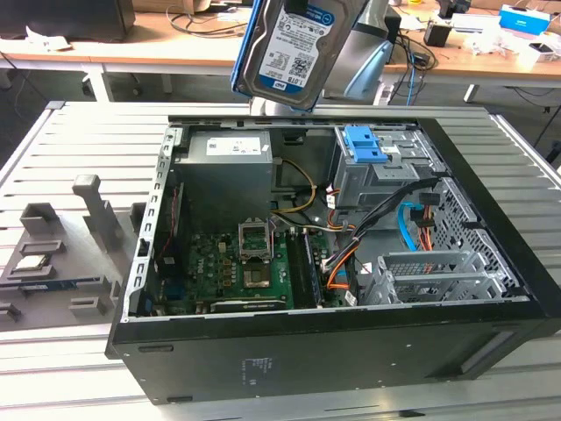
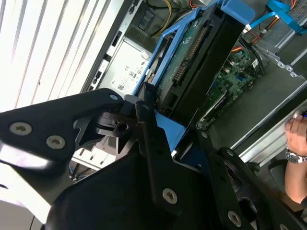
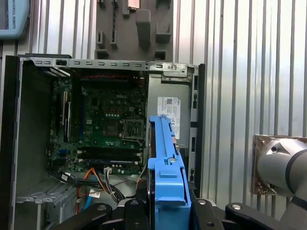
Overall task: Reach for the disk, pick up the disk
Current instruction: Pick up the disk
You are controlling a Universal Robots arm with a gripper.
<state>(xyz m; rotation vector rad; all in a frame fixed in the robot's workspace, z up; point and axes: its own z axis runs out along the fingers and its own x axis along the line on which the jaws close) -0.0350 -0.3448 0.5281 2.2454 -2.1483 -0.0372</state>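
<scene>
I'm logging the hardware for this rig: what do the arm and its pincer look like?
The pincer is matte black, built of flat angular linkage bars joined with silver screws. In the first wrist view, an arm joint is a rounded silver-grey housing with a bolted end cap.

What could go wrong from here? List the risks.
1. The disk hangs high above the open case; if it slips from the gripper, it would likely fall onto the motherboard.
2. A person's hand sits near the case edge in the second wrist view, so a sudden arm motion might strike it.
</scene>
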